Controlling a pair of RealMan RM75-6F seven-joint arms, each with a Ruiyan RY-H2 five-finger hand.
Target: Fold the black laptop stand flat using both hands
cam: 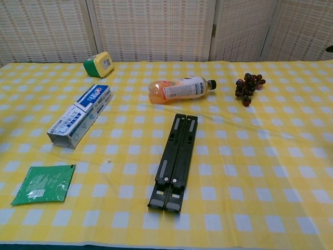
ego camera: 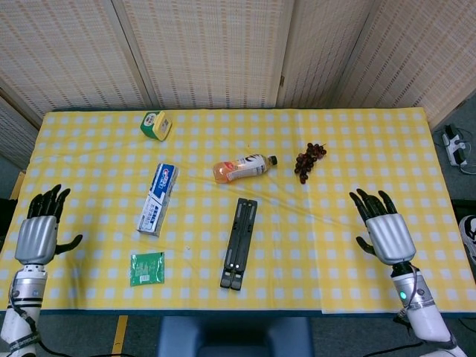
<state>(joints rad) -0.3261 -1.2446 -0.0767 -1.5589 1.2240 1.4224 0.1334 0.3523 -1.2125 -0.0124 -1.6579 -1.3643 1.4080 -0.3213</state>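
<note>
The black laptop stand (ego camera: pixel 238 243) lies folded flat on the yellow checked cloth, a narrow strip running front to back; the chest view shows the stand (cam: pixel 174 161) at its middle. My left hand (ego camera: pixel 37 236) hovers at the table's far left edge with fingers spread and nothing in it. My right hand (ego camera: pixel 385 232) is at the far right side, also spread and empty. Both hands are well away from the stand and only the head view shows them.
A toothpaste box (ego camera: pixel 158 199) and a green packet (ego camera: pixel 147 268) lie left of the stand. An orange drink bottle (ego camera: pixel 242 168) and dark grapes (ego camera: pixel 309 161) lie behind it. A green and yellow container (ego camera: pixel 156 124) sits at the back left.
</note>
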